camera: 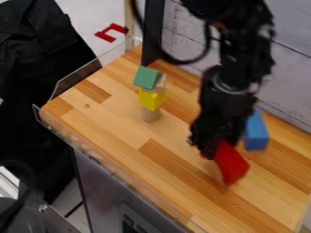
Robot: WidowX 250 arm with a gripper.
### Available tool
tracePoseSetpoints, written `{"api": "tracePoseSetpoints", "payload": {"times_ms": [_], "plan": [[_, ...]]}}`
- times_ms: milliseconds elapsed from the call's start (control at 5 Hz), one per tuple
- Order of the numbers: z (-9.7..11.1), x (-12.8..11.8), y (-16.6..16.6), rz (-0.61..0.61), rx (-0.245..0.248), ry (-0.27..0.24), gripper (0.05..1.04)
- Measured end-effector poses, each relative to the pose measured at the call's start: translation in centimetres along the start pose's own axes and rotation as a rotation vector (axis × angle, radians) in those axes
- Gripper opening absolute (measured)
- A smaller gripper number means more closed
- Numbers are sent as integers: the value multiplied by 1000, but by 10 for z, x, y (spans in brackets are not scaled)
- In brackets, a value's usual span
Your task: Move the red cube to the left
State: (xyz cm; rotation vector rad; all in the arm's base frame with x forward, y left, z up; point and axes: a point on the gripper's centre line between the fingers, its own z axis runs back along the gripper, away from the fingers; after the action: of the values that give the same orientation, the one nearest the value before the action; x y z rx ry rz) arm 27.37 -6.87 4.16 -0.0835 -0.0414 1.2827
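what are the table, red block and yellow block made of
The table looks like wood with a smooth finish: joined strips, visible grain. The red block and yellow block look fairly matt, perhaps painted wood or plastic; solid colour with no grain showing leaves it open.

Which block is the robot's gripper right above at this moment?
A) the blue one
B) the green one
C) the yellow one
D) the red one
D, since the gripper's lower end meets the top of the red block, while the green block and yellow block stand apart from it.
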Motion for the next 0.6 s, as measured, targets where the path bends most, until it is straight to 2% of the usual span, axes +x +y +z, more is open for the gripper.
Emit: {"api": "tracePoseSetpoints", "payload": {"times_ms": [200,400,600], "plan": [[6,24,15,72,31,-18,558],[2,37,32,125,58,-13,558],[-1,39,43,138,70,-12,558]]}}
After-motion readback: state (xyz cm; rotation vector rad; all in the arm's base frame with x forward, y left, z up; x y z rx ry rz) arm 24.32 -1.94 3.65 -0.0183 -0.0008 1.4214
